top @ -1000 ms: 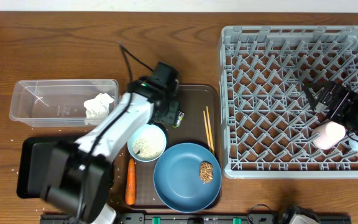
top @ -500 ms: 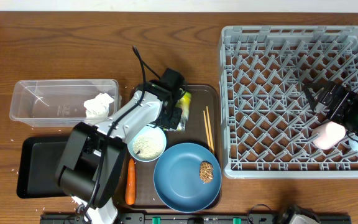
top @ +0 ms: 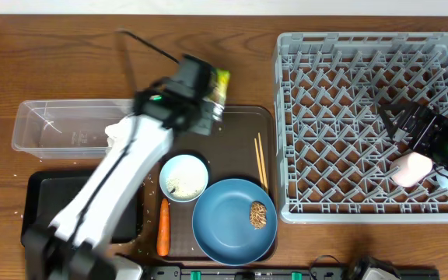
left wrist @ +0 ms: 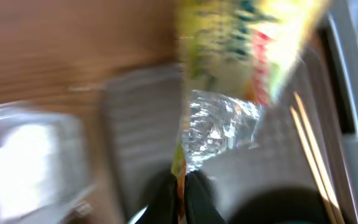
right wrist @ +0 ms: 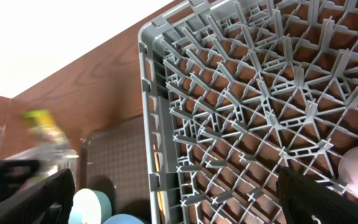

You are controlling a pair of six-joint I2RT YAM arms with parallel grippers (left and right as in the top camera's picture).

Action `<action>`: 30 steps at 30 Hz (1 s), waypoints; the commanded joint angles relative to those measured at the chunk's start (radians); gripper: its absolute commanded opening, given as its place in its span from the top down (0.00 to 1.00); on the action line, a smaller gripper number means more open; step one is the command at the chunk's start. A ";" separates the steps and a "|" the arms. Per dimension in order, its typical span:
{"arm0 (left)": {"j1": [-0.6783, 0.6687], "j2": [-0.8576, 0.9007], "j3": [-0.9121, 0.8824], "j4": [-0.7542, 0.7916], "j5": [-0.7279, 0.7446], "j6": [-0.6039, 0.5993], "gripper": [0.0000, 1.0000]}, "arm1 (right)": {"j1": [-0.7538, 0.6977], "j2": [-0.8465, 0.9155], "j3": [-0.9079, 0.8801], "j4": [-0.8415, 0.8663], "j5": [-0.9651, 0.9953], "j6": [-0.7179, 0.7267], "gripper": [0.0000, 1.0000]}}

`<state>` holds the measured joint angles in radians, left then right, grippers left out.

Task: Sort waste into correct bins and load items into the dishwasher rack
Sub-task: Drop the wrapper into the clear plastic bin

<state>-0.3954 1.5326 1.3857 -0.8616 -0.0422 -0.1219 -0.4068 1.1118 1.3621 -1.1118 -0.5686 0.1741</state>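
Observation:
My left gripper [top: 210, 101] is shut on the yellow-green printed wrapper [top: 221, 87], lifted over the back edge of the brown serving tray [top: 243, 128]. In the left wrist view the wrapper [left wrist: 241, 56] hangs blurred from the closed left gripper [left wrist: 180, 193]. My right gripper [top: 399, 124] stands open and empty over the grey dishwasher rack [top: 364, 47], beside a white-pink cup [top: 411, 168] that sits in the rack. On the serving tray lie a blue plate [top: 228, 225] with a brown lump [top: 259, 215], a small bowl of rice [top: 183, 177], a carrot [top: 162, 227] and chopsticks [top: 261, 162].
A clear tub [top: 61, 128] at the left holds crumpled white paper [top: 123, 131]. A black tray [top: 37, 210] lies in front of it, partly under my left arm. The rack's wall [right wrist: 157, 124] rises close to the serving tray's right side.
My left gripper closed on the wrapper and lifted it from the serving tray, moving back and to the left. The right arm has not moved.

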 commanded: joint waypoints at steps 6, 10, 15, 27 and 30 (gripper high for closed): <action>0.290 -0.056 -0.021 -0.082 -0.157 -0.411 0.94 | 0.022 0.001 0.003 -0.003 -0.004 -0.015 0.02; 0.402 -0.036 -0.079 -0.080 -0.145 -0.786 0.94 | 0.022 0.001 0.003 -0.004 -0.004 -0.015 0.02; 0.463 -0.034 -0.153 0.027 -0.045 -0.966 0.94 | 0.022 0.001 0.003 -0.008 -0.003 -0.015 0.02; 0.469 -0.049 -0.189 0.037 0.065 -1.027 0.39 | 0.022 0.001 0.003 -0.008 -0.003 -0.015 0.02; 0.469 -0.080 -0.179 0.033 0.119 -0.970 0.39 | 0.022 0.001 0.003 -0.007 -0.003 -0.015 0.01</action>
<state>0.0696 1.4925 1.2053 -0.8223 0.0032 -1.1316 -0.4068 1.1118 1.3621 -1.1179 -0.5686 0.1741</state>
